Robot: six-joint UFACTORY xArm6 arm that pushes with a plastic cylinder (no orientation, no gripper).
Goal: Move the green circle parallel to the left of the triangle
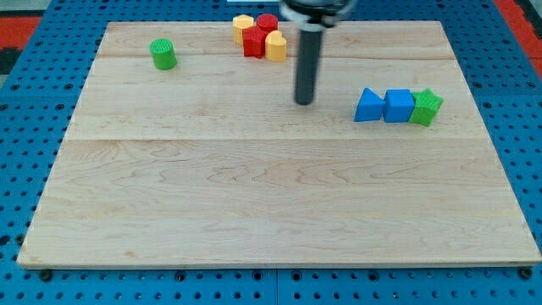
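Note:
The green circle (163, 53) stands near the board's top left. The blue triangle (367, 106) lies at the view's right, touching a blue cube (399, 106), which touches a green star-shaped block (427, 108). My tip (304, 102) rests on the board left of the blue triangle, a gap between them, and far right of the green circle.
A cluster sits at the top centre: a yellow block (243, 25), a red circle (268, 23), a red block (254, 42) and a yellow block (276, 47). The wooden board (271, 212) lies on a blue pegboard surface.

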